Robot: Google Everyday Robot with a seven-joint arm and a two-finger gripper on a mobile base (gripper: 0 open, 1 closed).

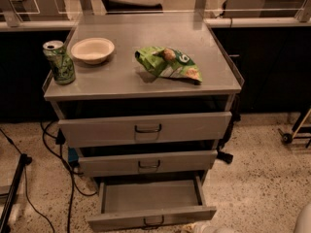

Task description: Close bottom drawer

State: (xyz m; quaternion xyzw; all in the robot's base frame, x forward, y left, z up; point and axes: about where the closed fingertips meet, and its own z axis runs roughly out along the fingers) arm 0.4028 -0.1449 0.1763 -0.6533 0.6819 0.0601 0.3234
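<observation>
Bottom drawer [150, 216]: pulled out. Cabinet top [121, 84]: soda can [58, 62], bowl [92, 50], snack bag [167, 63]. Gripper [206, 227]: probably the pale shape at the lower edge, just before the drawer; jaw state indiscernible.

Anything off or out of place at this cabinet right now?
Bottom drawer is pulled far out, empty inside; middle drawer and top drawer look slightly ajar. Chip bag lies crumpled on top. Claw barely shows at the frame's bottom edge, by that drawer's right corner.
</observation>
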